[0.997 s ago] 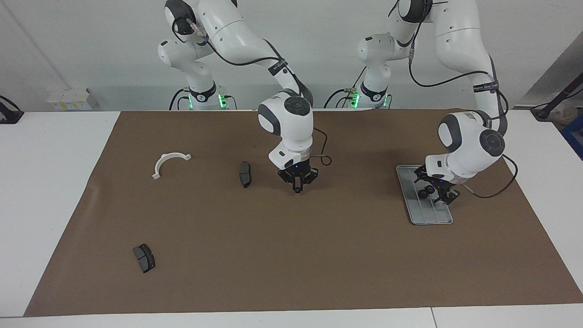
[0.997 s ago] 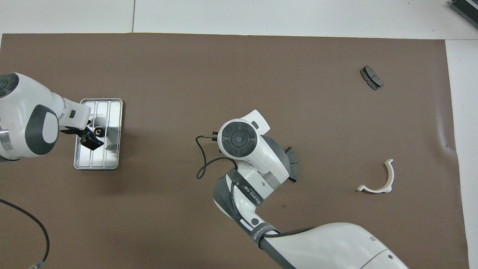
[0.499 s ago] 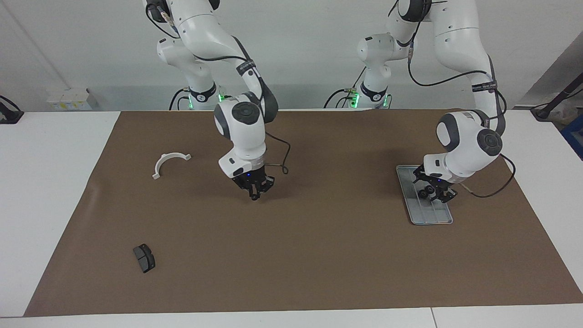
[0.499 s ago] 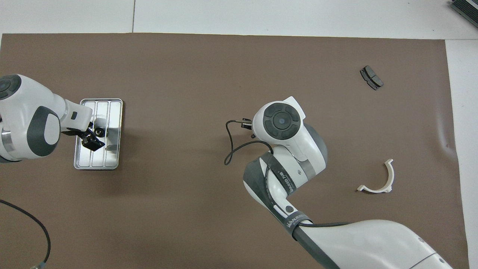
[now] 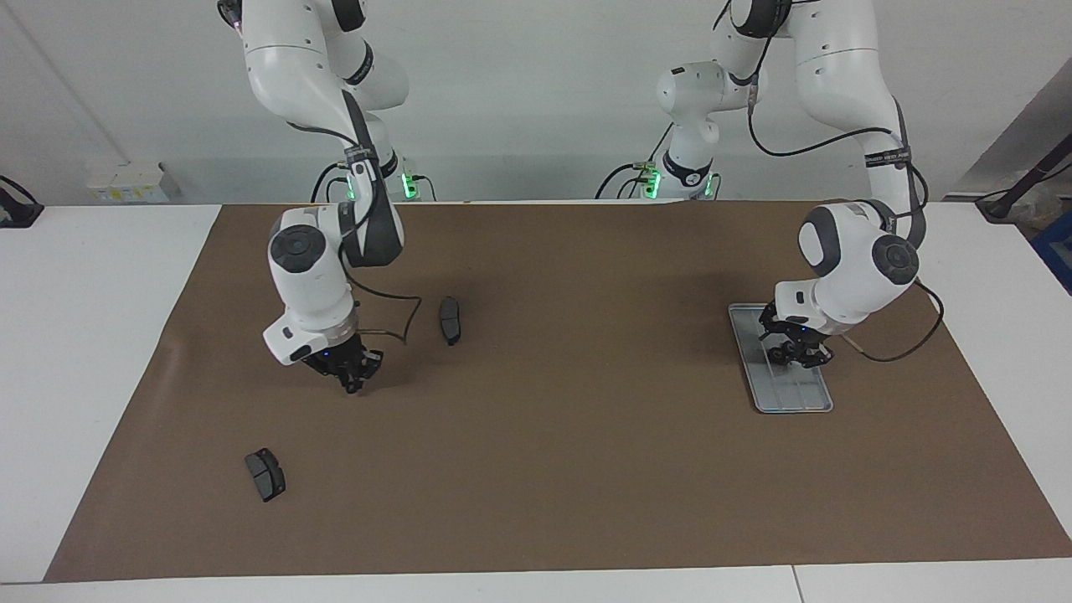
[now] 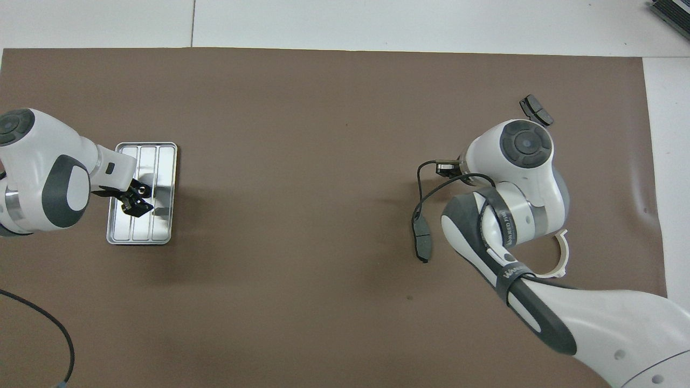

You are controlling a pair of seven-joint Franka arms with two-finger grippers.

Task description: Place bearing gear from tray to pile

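On the overhead view, the silver tray (image 6: 161, 226) lies at nine o'clock on the brown mat (image 6: 323, 134) that covers the white bench (image 6: 377, 21), and the pile is scattered around three o'clock. The bearing gear (image 6: 143, 189) is on the tray, near its middle, a small dark ring with a bright centre. The left arm (image 6: 48, 178) reaches in over the tray's edge at nine o'clock, and the left arm's jaws are down at the tray right beside the gear; whether they are open, closed or gripping the gear cannot be told. The pile is made up of three parts lying well apart: a white semicircular bracket (image 6: 562, 253) at four o'clock, partly covered by the right arm (image 6: 517, 178), one dark brake pad (image 6: 423, 243) nearer the mat's middle, and a second brake pad (image 6: 536, 110) at two o'clock. On the facing view, the right arm's jaws hang low over bare mat, at eight o'clock from the first brake pad (image 5: 450, 320) and at one o'clock from the second (image 5: 265, 474). They point slantwise, down and to the right, and it cannot be told whether they are open, closed or holding anything.
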